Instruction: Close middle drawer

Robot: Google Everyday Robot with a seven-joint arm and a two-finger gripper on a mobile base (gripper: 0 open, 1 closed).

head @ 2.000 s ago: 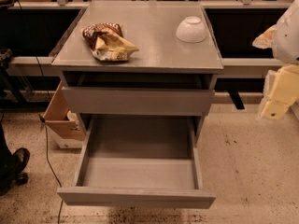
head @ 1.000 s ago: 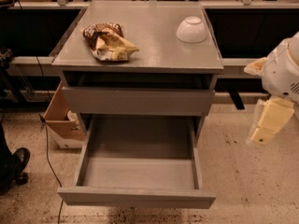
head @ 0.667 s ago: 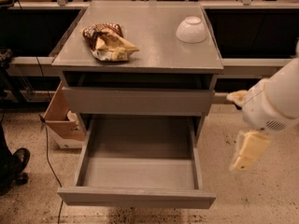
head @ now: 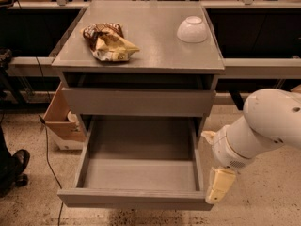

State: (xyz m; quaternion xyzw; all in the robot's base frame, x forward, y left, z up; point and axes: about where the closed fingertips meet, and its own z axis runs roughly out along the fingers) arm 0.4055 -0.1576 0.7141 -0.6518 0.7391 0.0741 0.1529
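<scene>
The middle drawer (head: 134,198) is a plain grey handleless drawer. It is pulled far out of the cabinet, and its shallow grey box is empty. The uppermost grey drawer (head: 138,101) sits above it, slightly out. The lowest drawer is hidden under the open one. My gripper (head: 219,185) hangs from the white arm (head: 263,126) at the right. It is right beside the front right corner of the middle drawer, at the height of its front panel.
On the cabinet top (head: 155,55) lie a crumpled chip bag (head: 109,42) and an upturned white bowl (head: 192,29). A cardboard box (head: 61,119) stands on the floor at the left of the cabinet. A person's shoe (head: 14,164) and a cable are at the far left.
My arm has swung down and to the left, from the right edge of the view to the front right corner of the open drawer. The drawers have not moved.
</scene>
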